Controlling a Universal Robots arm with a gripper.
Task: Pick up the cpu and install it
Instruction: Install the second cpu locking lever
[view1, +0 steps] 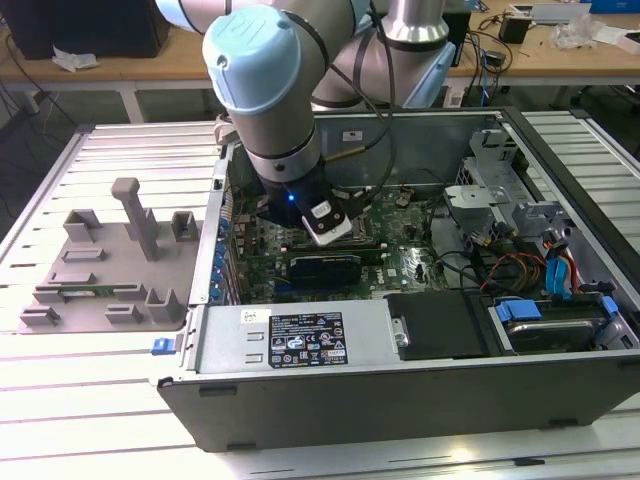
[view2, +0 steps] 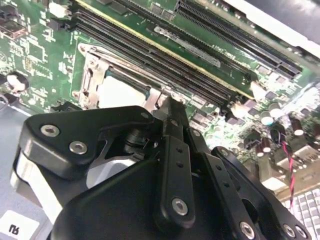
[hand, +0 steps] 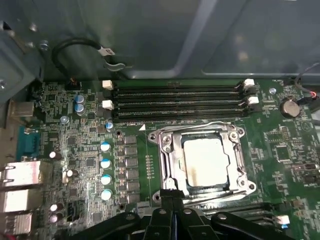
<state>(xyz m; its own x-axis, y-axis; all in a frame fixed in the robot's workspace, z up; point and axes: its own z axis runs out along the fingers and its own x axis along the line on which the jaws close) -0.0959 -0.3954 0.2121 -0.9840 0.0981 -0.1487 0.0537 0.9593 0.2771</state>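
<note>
A robot arm reaches into an open desktop computer case (view1: 420, 400) lying on a slatted work table (view1: 100, 400), its gripper (hand: 172, 200) poised just above the edge of the motherboard's metal socket frame (hand: 167, 150). The cpu (hand: 205, 159), a pale silver square with no long axis, lies flat and face-up inside that frame, its edges parallel to the black memory slots (hand: 175, 102) beside it. In both wrist views the fingers (view2: 172, 125) appear pressed together at the tip with nothing between them, clear of the chip.
</note>
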